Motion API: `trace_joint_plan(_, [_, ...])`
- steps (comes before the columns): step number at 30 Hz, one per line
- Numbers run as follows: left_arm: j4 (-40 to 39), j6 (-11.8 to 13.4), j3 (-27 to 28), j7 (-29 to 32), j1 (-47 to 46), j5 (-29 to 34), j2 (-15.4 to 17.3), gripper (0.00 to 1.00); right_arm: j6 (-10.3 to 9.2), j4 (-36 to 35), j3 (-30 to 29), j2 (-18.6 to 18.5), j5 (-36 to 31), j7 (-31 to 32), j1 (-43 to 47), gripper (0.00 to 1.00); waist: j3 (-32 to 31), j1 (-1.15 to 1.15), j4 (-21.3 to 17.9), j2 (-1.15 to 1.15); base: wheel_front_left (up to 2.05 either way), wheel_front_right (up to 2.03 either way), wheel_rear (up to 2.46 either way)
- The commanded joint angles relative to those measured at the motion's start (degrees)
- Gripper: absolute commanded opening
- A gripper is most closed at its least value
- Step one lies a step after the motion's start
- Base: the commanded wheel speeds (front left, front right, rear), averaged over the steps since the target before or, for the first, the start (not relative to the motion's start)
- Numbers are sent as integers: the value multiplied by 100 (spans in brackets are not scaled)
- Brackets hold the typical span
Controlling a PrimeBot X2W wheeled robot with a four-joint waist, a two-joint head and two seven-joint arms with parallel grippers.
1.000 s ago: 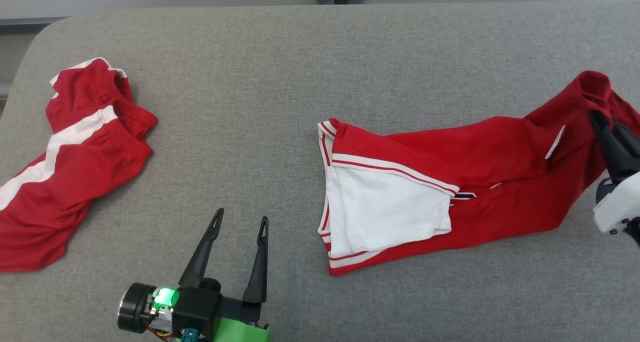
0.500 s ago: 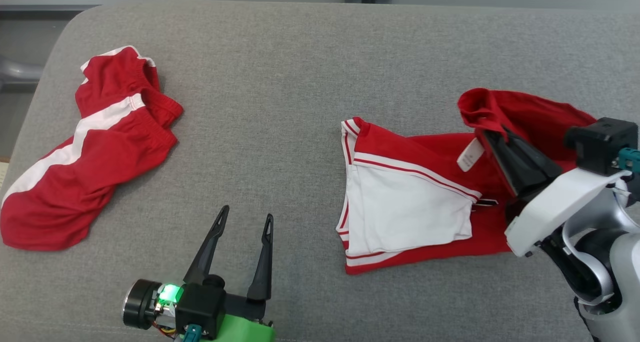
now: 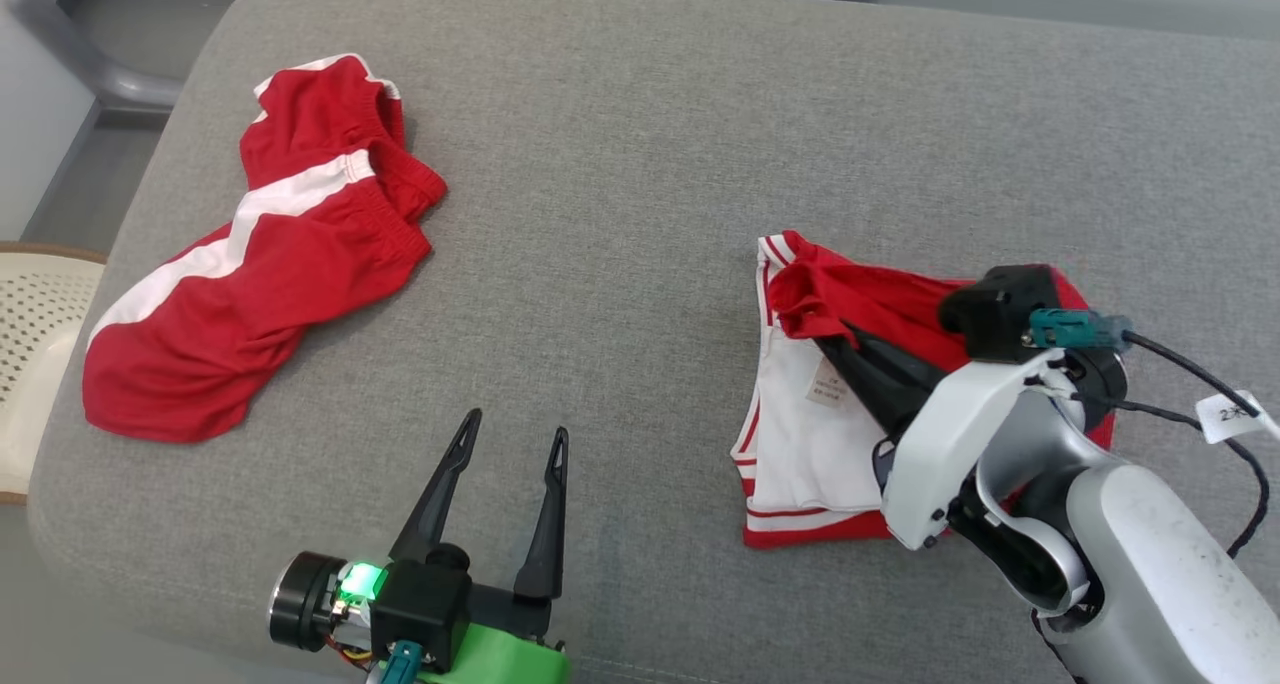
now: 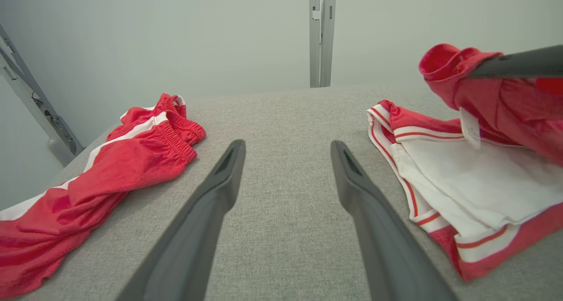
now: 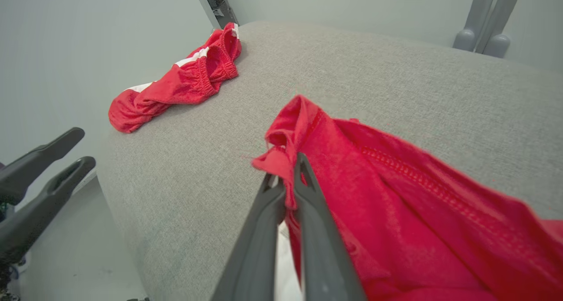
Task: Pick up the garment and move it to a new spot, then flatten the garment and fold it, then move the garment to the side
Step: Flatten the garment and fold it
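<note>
The garment [image 3: 800, 444], red with a white panel and striped trim, lies on the right of the grey padded table [image 3: 620, 164]. My right gripper [image 3: 828, 338] is shut on its red waist end [image 3: 815, 294], which is lifted and doubled back to the left over the white panel. The right wrist view shows the fingers [image 5: 303, 191] pinching that red edge [image 5: 396, 204]. My left gripper [image 3: 515, 426] stands open near the front edge with nothing between its fingers. From the left wrist, that gripper [image 4: 288, 144] has the garment [image 4: 462, 173] to its right.
Another red garment with a white stripe [image 3: 260, 264] lies crumpled at the table's left end. A cream perforated seat [image 3: 30, 334] stands beyond the left edge. A grey post [image 4: 321, 32] rises behind the table. Bare grey surface lies between the two garments.
The head camera has turned. My right gripper has carried the garment's red end from the far right leftward over the white panel. The left gripper has stayed put and open.
</note>
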Motion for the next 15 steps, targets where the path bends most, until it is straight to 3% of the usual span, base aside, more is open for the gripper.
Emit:
trace_joint_plan(1, [21, 17, 3, 0, -91, -27, -7, 100, 0, 90, 80, 17, 27, -16, -89, 0, 4, 0, 124, 0, 0, 0, 0])
trace_joint_plan(2, [30, 25, -2, 0, -88, -39, -9, 100, 1, 171, 153, 42, 51, -14, -111, 15, 0, 0, 148, 0, 0, 0, 0])
trace_joint_plan(3, [31, 37, -3, 0, -83, -43, -10, 100, 0, 230, 199, 58, 59, -11, -119, 37, -6, 0, 159, 0, 0, 0, 0])
trace_joint_plan(4, [34, 43, -5, 0, -78, -43, -11, 100, 0, 294, 238, 64, 57, -27, -139, 65, -12, 0, 171, 0, 0, 0, 0])
trace_joint_plan(5, [36, 47, -10, 0, -72, -45, -13, 100, 0, 330, 250, 78, 73, -54, -164, 100, -17, 0, 174, 0, 0, 0, 0])
trace_joint_plan(15, [23, 43, 74, 0, 24, -18, -15, 100, 0, -78, -54, 139, 476, -869, -377, 100, -182, 0, -249, 0, 0, 0, 0])
